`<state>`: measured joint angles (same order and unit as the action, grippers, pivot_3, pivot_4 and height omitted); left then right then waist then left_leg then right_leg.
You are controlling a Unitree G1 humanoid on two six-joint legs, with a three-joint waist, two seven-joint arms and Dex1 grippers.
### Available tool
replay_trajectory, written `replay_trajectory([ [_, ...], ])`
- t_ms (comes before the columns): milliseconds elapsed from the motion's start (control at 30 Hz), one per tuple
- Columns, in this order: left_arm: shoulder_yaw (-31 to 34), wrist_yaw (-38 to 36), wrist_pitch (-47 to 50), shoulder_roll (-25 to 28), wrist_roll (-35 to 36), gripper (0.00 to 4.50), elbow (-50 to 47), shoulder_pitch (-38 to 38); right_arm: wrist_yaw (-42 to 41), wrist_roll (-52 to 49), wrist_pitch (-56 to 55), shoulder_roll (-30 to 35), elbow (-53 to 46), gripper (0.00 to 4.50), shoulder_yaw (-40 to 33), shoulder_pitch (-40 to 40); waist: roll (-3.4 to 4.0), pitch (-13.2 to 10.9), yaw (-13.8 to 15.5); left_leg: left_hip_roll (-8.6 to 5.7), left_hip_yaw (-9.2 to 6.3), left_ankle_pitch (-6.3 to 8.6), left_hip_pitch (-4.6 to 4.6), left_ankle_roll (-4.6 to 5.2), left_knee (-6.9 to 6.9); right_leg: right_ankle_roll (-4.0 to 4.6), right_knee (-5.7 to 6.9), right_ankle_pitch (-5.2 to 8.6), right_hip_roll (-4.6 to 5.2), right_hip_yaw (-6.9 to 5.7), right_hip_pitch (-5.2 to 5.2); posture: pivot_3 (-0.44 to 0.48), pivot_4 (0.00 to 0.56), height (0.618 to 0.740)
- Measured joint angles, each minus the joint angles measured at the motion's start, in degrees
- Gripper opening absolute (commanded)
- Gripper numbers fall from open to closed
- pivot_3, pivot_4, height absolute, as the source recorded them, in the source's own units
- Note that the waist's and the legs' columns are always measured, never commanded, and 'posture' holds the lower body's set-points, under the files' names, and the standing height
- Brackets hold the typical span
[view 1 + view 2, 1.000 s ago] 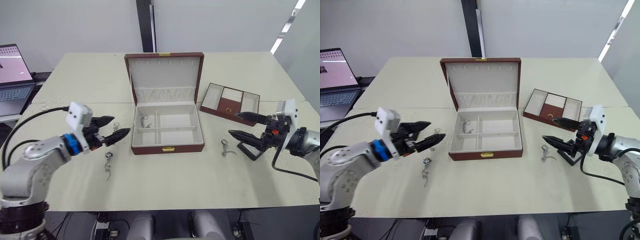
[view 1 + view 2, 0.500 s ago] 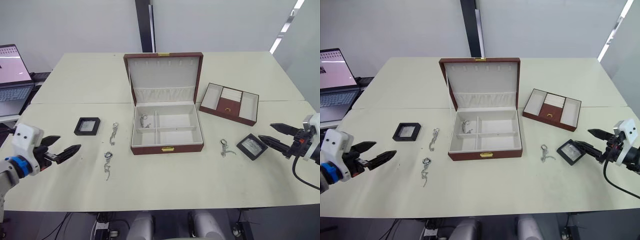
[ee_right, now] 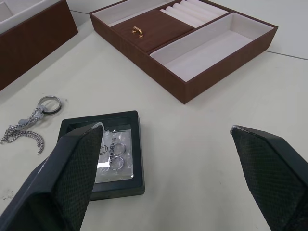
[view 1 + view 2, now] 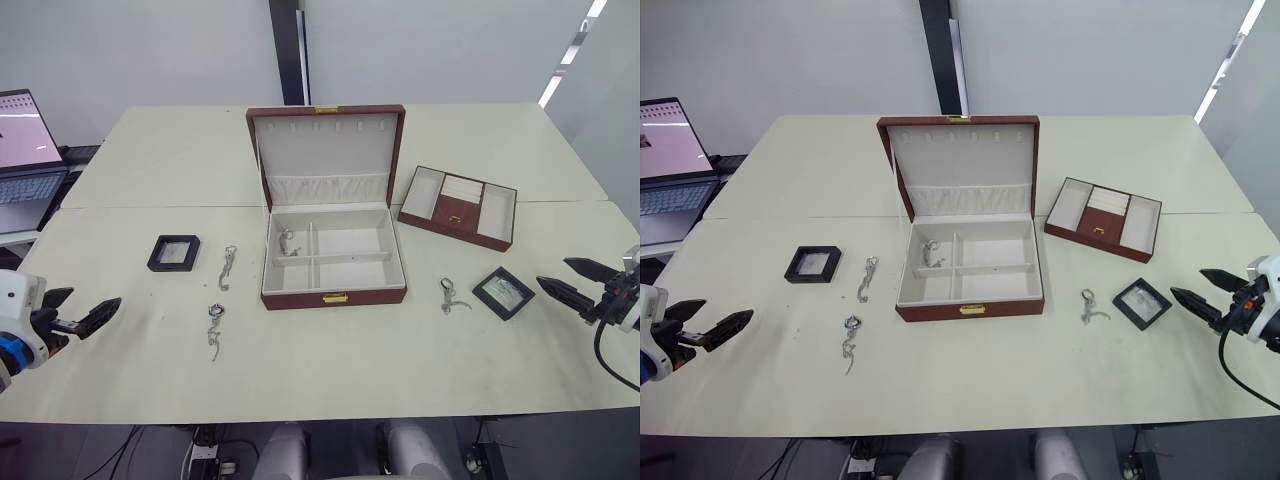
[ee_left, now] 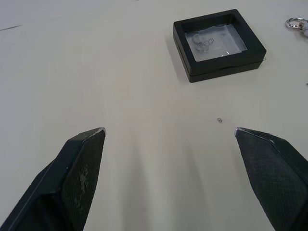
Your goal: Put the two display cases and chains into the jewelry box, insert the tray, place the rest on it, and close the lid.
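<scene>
White worktop [image 4: 330, 370] edges now hold both wide-open hands, left hand [image 4: 78, 308] and right hand [image 4: 572, 281], pulled back from the two display cases [image 4: 173, 253], so nothing is picked up yet.

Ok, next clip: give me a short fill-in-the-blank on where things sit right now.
1. The lid of the jewelry box stands ____.
2. One chain already lies in the box's rear ____ compartment.
3. The tray rests on the table to the box's ____.
4. Both display cases lie on the ____.

Missing: open; left; right; table
</scene>
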<state>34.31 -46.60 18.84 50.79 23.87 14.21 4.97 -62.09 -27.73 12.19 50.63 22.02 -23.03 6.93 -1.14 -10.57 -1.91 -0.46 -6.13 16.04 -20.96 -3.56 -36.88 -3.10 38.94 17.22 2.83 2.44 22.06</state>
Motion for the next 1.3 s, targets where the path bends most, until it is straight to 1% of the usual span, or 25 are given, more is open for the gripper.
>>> replay_trajectory([
  [333,-0.27,0.95,-0.46,-1.05,-0.03,4.47,-0.35,-0.85,0.12,-0.03,-0.56,-0.01,0.60,4.50,0.00,-0.28,0.00,0.00,-0.03,0.00,0.00,0.00,0.01,0.00,0.00,0.00,0.01,0.00,0.00,0.00,0.00,0.000,0.150,0.740],
  [433,-1.09,0.82,-0.45,-1.22,-0.18,4.47,-0.93,-0.82,-0.11,-0.39,0.05,-0.01,-0.66,4.50,-0.04,-1.04,0.01,0.00,-0.01,0.00,0.00,0.00,0.00,0.00,0.00,0.00,0.01,0.00,0.00,0.01,0.00,0.000,0.150,0.740],
  [533,-3.05,-0.14,-0.59,-1.16,-0.62,4.47,-1.36,-1.34,-0.36,-1.09,1.67,-0.02,-4.15,4.50,-0.07,-1.18,0.02,0.01,-0.05,0.00,0.01,0.00,0.01,0.00,-0.01,0.00,0.03,0.00,0.00,0.02,0.00,0.000,0.150,0.740],
  [633,-6.75,-2.72,-1.08,0.37,-2.25,4.47,-1.31,-3.17,-0.57,-3.51,4.89,-0.40,-11.52,4.50,0.20,-1.15,0.02,0.01,-0.03,-0.01,-0.02,0.00,0.01,0.00,-0.01,0.00,0.04,0.00,-0.03,-0.01,0.00,0.000,0.150,0.740],
  [700,-9.56,-4.77,-2.08,2.29,-3.53,4.47,-1.15,-5.12,-0.65,-5.38,7.13,-0.57,-17.46,4.50,1.07,-0.89,0.02,0.01,-0.01,-0.01,-0.03,0.00,0.00,0.00,-0.01,0.00,0.03,0.00,-0.03,-0.02,0.00,0.000,0.150,0.740],
  [833,-16.57,-10.16,-4.77,5.77,-7.07,4.47,2.37,-12.63,-0.34,-9.43,12.14,-1.55,-29.10,4.50,4.47,0.98,0.02,0.01,0.01,-0.03,-0.02,0.00,-0.01,0.00,-0.01,0.00,0.03,0.00,-0.03,-0.02,0.00,0.000,0.150,0.740],
  [1000,-25.63,-15.78,-9.43,6.61,-12.20,4.47,9.64,-24.37,0.19,-12.64,16.35,-2.90,-41.36,4.50,11.00,3.52,0.01,0.01,0.03,-0.05,-0.08,0.00,-0.10,0.00,-0.03,-0.01,0.01,0.00,-0.11,-0.09,0.05,0.000,0.150,0.740],
  [1067,-29.11,-17.61,-12.14,6.82,-15.04,4.47,14.26,-29.44,1.35,-13.42,17.52,-4.06,-44.11,4.50,12.59,4.36,0.01,0.01,0.03,-0.07,-0.07,0.00,-0.11,0.00,-0.05,-0.01,0.02,0.00,-0.11,-0.09,0.06,0.000,0.150,0.740],
  [1167,-32.22,-19.87,-14.26,6.76,-17.66,4.47,20.13,-35.10,3.17,-13.90,18.35,-4.88,-47.06,4.50,14.08,5.54,0.01,0.01,-0.03,-0.06,-0.08,0.00,-0.16,0.00,-0.07,-0.01,0.05,-0.01,-0.14,-0.09,0.13,0.000,0.150,0.740],
  [1300,-34.82,-22.35,-15.73,6.69,-20.11,4.47,26.05,-39.25,4.89,-13.88,18.57,-5.75,-49.49,4.50,15.45,6.19,0.01,0.01,-0.27,0.01,-0.10,0.00,-0.16,0.00,-0.07,-0.01,0.07,0.00,-0.22,-0.09,0.16,0.000,0.150,0.740],
])
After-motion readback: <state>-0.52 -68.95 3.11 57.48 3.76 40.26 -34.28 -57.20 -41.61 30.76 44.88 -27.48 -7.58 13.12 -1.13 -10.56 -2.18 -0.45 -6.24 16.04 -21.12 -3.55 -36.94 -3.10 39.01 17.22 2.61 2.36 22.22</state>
